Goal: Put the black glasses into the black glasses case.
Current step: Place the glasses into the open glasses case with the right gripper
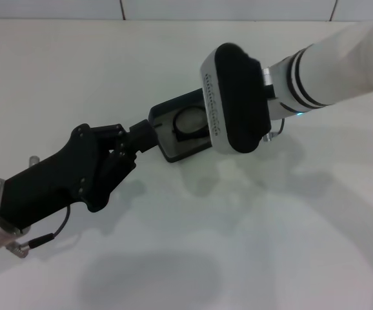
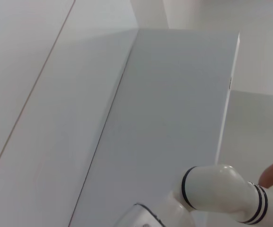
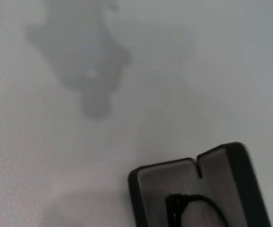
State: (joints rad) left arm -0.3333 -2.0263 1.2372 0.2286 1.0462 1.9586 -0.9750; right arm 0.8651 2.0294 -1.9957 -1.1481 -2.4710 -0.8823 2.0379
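**In the case: glasses look seated, lid not shut**

In the open black glasses case, the black glasses lie on the grey lining, one round lens facing up. The case is held above the table. The left gripper is at the case's near end, apparently clamped on its edge, likely to steady it. The right gripper hovers over the far side, blocking that half; can't tell if its claw is open or closed. Closing the lid looks like it's still to come.
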